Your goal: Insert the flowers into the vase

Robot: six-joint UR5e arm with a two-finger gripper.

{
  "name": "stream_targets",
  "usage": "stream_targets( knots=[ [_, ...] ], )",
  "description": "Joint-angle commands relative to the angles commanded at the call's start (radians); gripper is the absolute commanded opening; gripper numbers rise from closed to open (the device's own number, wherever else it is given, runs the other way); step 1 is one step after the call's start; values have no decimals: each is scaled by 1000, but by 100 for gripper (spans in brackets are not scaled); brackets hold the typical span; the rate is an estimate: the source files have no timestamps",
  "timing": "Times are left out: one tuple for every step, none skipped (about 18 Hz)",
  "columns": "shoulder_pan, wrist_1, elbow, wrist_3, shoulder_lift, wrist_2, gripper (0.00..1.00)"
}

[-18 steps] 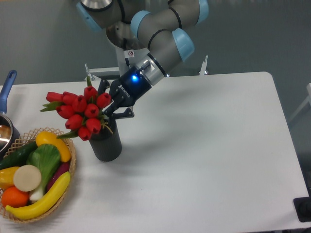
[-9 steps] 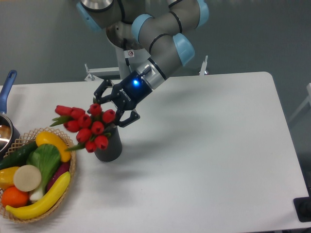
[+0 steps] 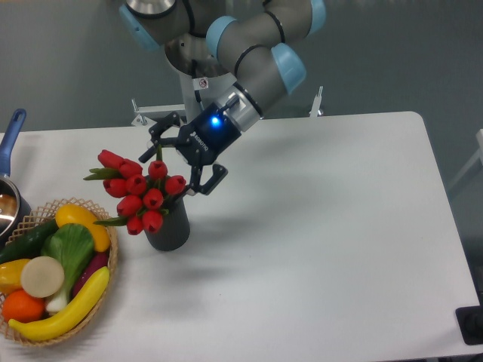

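Far left edge: blue-handled metal pot (image 3: 9,197), only partly in frame, handle angled up toward the back of the white table (image 3: 324,241).

Front-left corner: round woven wicker basket (image 3: 106,283) of toy produce. Visible in it: long yellow banana (image 3: 64,313) along the front rim, orange (image 3: 21,306), white disc-shaped slice (image 3: 41,276), green leafy piece (image 3: 69,249), dark green cucumber (image 3: 29,240), yellow pepper-like piece (image 3: 81,221) at the back.

Just right of the basket: dark grey matte cylindrical vase (image 3: 169,228), upright on the table, apart from the basket rim. Bunch of red tulip buds with green stems and leaves (image 3: 139,192) has its stem end down in the vase mouth. Heads lean left and slightly forward, overhanging the gap toward the basket. A couple of green leaves stick out to the left of the buds. How deep the stems sit can't be told; the buds hide the mouth.

Above and right of the vase: black two-finger gripper (image 3: 185,154) with a blue light on its body, on the grey-and-light-blue UR5e arm (image 3: 256,53) coming down from the top of frame. Fingers (image 3: 207,181) spread apart, one behind the bunch, one to the right of it, no grip on the stems. Lower fingertip sits near the vase rim; contact can't be confirmed.

Rest of the table to the right is bare white surface.
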Motion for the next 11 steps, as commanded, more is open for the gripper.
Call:
stream_targets(
  knots=[
    [11,-3,5,-12,17,0,100],
    [14,-3,6,-40,38,0,100],
    [19,-3,9,-70,58,1,100],
    [35,-3,26,-109,80,3,100],
    [37,-3,40,-132,91,8,100],
    [48,-3,55,-149,95,12,100],
    [67,-2,81,-155,95,17,100],
    [92,-2,104,-156,95,24,100],
    [117,-2,123,-156,94,44,100],
    [138,0,143,-156,92,72,100],
    [156,-2,164,-156,89,101,100]
  ],
)
